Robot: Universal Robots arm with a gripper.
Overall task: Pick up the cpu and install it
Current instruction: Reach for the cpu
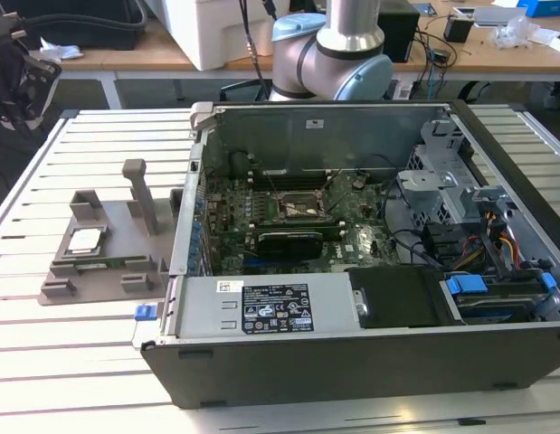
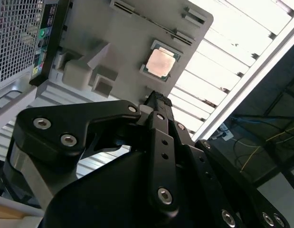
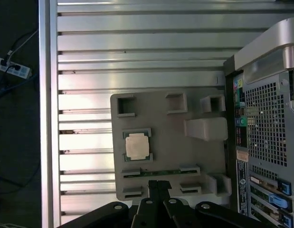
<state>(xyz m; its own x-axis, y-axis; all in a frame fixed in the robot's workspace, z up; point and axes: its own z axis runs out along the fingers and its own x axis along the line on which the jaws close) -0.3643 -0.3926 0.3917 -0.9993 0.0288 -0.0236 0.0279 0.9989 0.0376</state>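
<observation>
While the cpu (image 3: 137, 146) lies flat in a recess of the grey holder (image 3: 175, 137), likely so it stays square for a clean pick, the empty gripper (image 3: 158, 184) hovers over that holder's edge, jaws pressed together, beside the open computer case (image 1: 352, 316) on the table (image 1: 80, 362).

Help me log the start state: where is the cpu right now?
The cpu lies in a recess of the grey holder block on the slatted table, to the exterior view's left of the open computer case.

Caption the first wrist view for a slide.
Tool poised near the grey holder where the cpu rests, computer case alongside on the slatted table.
</observation>
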